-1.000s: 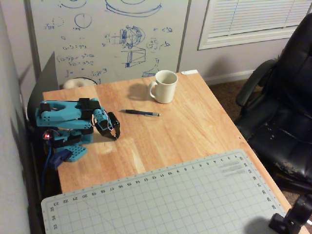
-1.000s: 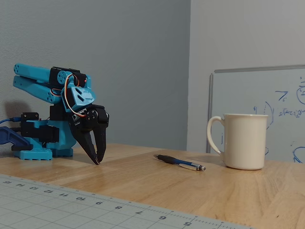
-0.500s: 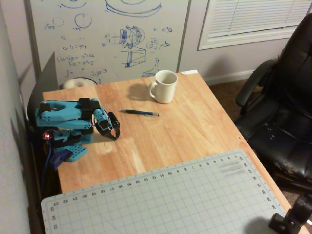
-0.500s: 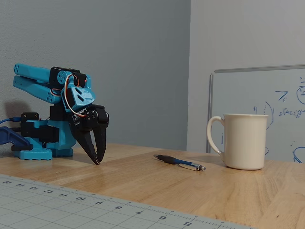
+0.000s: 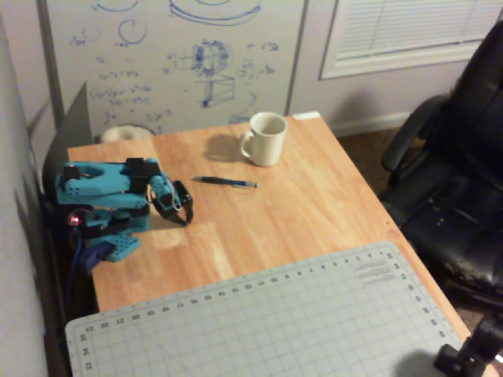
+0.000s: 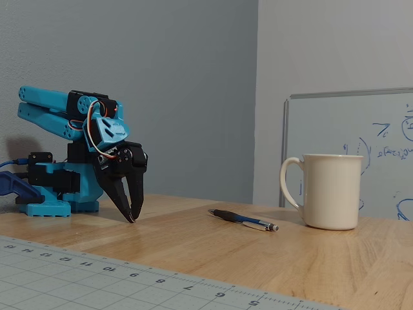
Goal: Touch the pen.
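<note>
Arm [image 5: 102, 196] is folded back on itself at the left side of the bench [image 5: 314, 204] in the overhead view, blue body, black pincer [image 5: 185, 214] pointing down. In the fixed view the pincer [image 6: 132, 218] hangs with its tips right at the wood surface, jaws drawn together at the tips, nothing between them. Only a narrow gap higher up between the two fingers.

Pen [image 5: 226, 181] lies flat on the bench, well apart from the pincer, to its right in both views. Dark barrel, lighter silvery clip end. In the overhead view it runs roughly left-right with a slight tilt, clip end toward the right. In the fixed view the pen [image 6: 243, 219] sits between pincer and mug, closer to the mug, clip end pointing toward the mug's base. Not touching either.

White mug [image 5: 265, 138] stands upright behind the pen in the overhead view, handle on its left side. Fixed view shows the mug [image 6: 330, 191] at right, handle toward the pen.

Grey cutting mat [image 5: 259, 322] with a grid covers the near part of the bench, ruler marks along its edge; mat [image 6: 129, 284] is in the foreground in the fixed view. Arm, pen and mug all sit on bare wood beyond it.

Whiteboard [image 5: 173, 63] with blue sketches leans behind the bench. Black office chair [image 5: 460, 181] at the right of the overhead view.
</note>
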### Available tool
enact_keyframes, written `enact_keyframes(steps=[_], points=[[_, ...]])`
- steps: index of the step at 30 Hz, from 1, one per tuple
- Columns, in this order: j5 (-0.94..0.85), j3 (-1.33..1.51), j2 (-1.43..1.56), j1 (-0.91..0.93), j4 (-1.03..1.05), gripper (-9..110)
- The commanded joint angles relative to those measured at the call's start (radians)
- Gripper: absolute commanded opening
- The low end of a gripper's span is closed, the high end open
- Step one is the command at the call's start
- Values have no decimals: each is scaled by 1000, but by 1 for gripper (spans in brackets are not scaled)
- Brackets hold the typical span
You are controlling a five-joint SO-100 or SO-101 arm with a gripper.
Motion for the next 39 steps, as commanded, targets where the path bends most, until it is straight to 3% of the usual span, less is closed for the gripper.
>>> enact_keyframes(steps=[1,7,18,39], points=[[8,-92,3,-12,9,0],[8,-253,-114,-12,11,0],[-2,-696,-600,-15,8,0],[8,-1560,-1519,-238,9,0]])
